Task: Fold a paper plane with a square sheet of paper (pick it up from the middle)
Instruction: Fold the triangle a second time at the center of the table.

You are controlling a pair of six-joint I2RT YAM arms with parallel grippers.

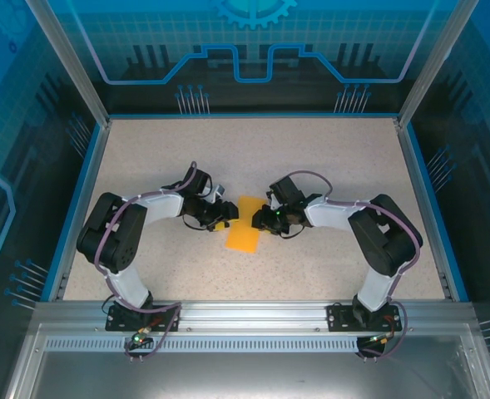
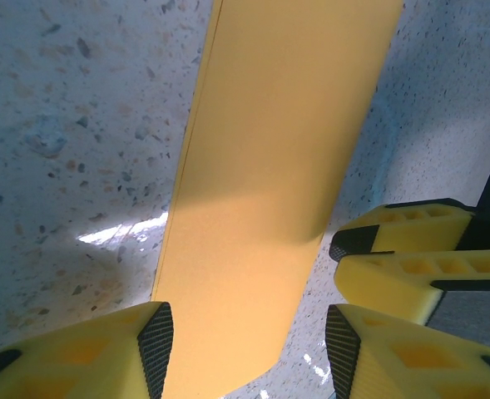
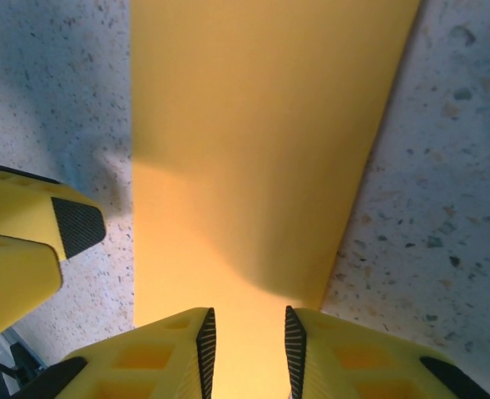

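Folded orange paper (image 1: pixel 243 224) lies mid-frame on the surface (image 1: pixel 145 166); left fingers (image 2: pixel 103 357) stand wide astride it, right fingers (image 3: pixel 145 362) narrowly apart above it.

Top cam high behind; wrist cams close, share paper (image 2: pixel 261 166).

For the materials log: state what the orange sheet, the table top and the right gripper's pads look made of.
Orange-yellow sheet: thin matte paper, apparently; crisp straight edges, doubled layer along one side.
Table top: speckled stone-like laminate or composite, slightly glossy; it shows a light glare.
Right gripper pads: black, finely ribbed, probably rubber, set in matte yellow plastic-looking fingers.
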